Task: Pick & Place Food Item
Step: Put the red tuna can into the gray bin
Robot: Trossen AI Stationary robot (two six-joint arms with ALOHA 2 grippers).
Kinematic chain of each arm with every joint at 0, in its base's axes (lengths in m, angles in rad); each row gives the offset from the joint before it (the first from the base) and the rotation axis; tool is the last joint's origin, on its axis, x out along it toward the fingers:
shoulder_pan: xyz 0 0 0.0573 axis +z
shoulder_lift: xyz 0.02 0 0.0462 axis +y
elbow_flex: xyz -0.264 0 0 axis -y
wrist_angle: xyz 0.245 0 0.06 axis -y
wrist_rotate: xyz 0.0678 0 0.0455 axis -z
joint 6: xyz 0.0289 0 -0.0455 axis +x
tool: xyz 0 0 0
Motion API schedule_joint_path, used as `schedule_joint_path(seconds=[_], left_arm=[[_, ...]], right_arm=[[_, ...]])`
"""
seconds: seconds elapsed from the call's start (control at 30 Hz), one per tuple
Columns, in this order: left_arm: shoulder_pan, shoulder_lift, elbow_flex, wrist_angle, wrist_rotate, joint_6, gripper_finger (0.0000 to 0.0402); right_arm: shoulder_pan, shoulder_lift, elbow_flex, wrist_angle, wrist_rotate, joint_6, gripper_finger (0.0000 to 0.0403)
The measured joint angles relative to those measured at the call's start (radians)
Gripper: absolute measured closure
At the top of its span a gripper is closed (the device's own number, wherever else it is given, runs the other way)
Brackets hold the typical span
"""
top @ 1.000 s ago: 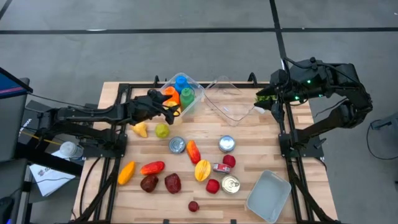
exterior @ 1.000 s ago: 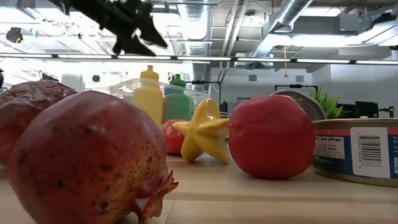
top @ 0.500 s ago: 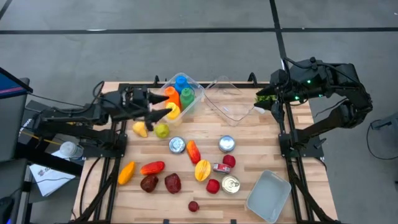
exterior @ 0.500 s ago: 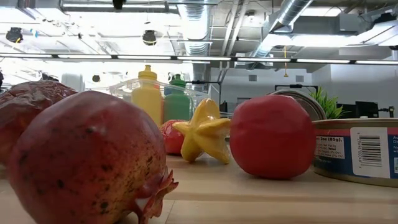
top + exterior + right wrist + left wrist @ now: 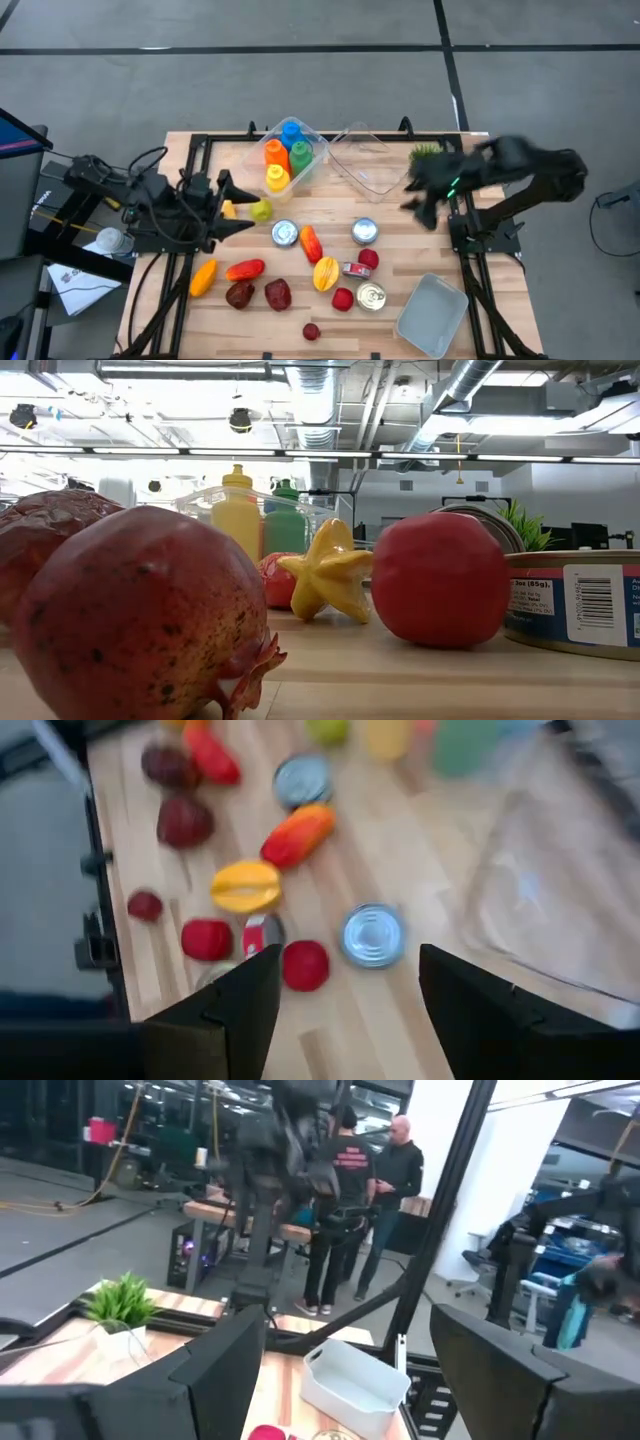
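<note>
Counter (image 5: 400,215): wooden, strewn with fruit and cans.
Clear bin (image 5: 310,165): beyond left gripper, holds bottles.
Left gripper (image 5: 232,205): fingers spread wide, empty, at counter's left edge.
Right gripper (image 5: 415,195): fingers apart, empty, above counter's right side.
Silver can (image 5: 365,231): just beside right gripper.
Green fruit (image 5: 261,210): just beside left gripper.

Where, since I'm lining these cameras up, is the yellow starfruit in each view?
High view: starfruit near the table's middle.
Low view: starfruit at picture centre, behind the pomegranate.
Left wrist view: not in it.
Right wrist view: starfruit out on the bare wood.
Shared landmark: the round red fruit beside it.
</note>
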Motion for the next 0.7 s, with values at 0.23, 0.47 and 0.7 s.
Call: schedule_joint_path(seconds=[0.23,0.47,0.7], left_arm=[[-0.043,-0.074,0.0,-0.006,-0.021,0.002,0.0129],[-0.043,-0.19,0.0,-0.016,-0.026,0.002,0.0129],[-0.043,-0.238,-0.001,-0.088,-0.025,0.0,0.0129]], right_arm=[[0.127,0.045,-0.357,0.476,-0.061,-0.008,0.0138],[0.183,0.222,-0.418,0.61,-0.085,-0.009,0.0116],[0.201,0.388,-0.419,0.642,-0.094,-0.008,0.0114]])
